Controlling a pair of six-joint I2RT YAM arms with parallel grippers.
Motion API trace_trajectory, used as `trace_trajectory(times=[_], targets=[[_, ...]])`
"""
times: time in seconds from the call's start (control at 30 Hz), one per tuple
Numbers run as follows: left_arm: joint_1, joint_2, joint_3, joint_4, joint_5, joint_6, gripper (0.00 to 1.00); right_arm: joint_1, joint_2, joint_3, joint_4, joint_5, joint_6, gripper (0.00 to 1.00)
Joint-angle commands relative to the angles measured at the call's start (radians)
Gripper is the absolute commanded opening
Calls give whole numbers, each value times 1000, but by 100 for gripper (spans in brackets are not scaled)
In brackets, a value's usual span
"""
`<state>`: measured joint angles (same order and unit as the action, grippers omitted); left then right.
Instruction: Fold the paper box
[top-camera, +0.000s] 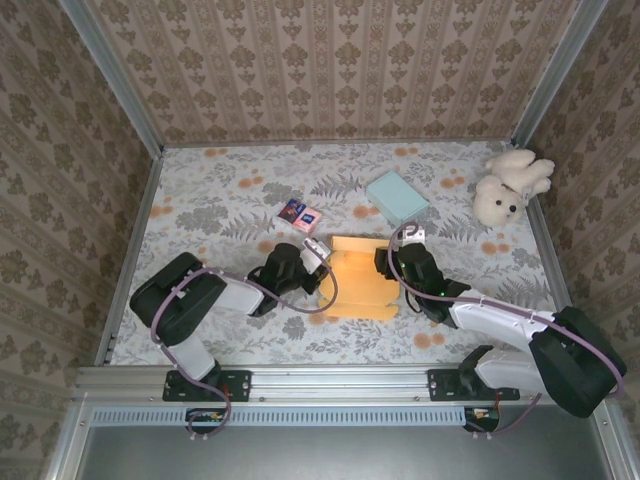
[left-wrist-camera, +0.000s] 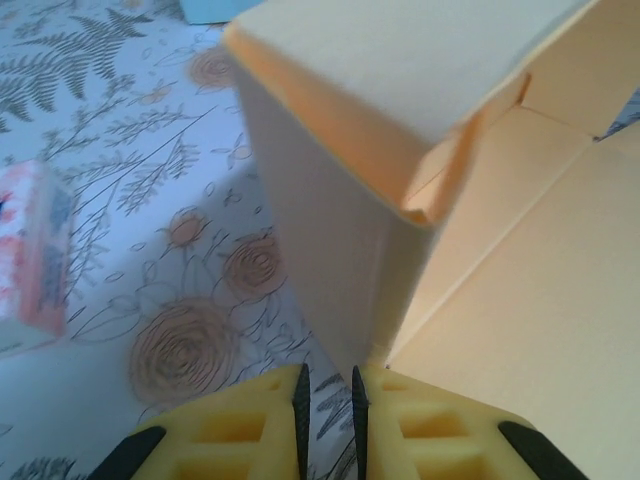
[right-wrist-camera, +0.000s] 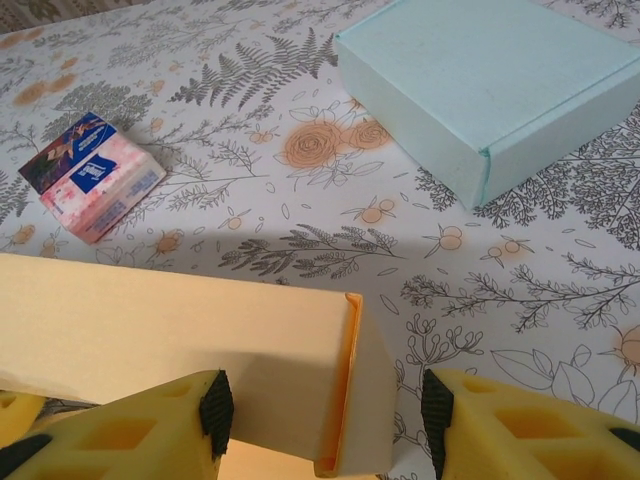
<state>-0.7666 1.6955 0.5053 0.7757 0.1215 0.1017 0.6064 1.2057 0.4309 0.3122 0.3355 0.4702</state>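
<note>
The orange paper box (top-camera: 360, 278) lies partly folded at the table's middle, its far wall raised and its near panel flat. My left gripper (top-camera: 322, 258) is at the box's left far corner. In the left wrist view the left gripper (left-wrist-camera: 329, 385) is shut to a narrow slit with only tablecloth in it, and the box's upright wall (left-wrist-camera: 330, 230) rises just ahead of the tips. My right gripper (top-camera: 392, 262) is at the right far corner. There the right gripper (right-wrist-camera: 326, 410) is open and straddles the folded wall's end (right-wrist-camera: 180, 320).
A light blue closed box (top-camera: 396, 196) sits behind the orange one, slightly right. A small tissue packet (top-camera: 301, 214) lies behind it to the left. A white teddy bear (top-camera: 510, 185) rests at the far right by the wall. Patterned walls enclose the table.
</note>
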Motion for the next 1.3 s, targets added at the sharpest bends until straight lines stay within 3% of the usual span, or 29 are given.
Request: trace_trajectory(times=[0.0,0.17,0.9,1.27], targets=[[2,41,46,33,58,19,20,-6,33,0,-56,-19,-23,55],[-2,80,77,43,67,6,15,-7,38,2,-56,-21,-27,55],[-59,98,175,-8,69,3,12,-11,45,5,-56,-34,-50,55],[-89,116,195,-10,16,4,9,-24,60,2,-43,-37,-51,55]])
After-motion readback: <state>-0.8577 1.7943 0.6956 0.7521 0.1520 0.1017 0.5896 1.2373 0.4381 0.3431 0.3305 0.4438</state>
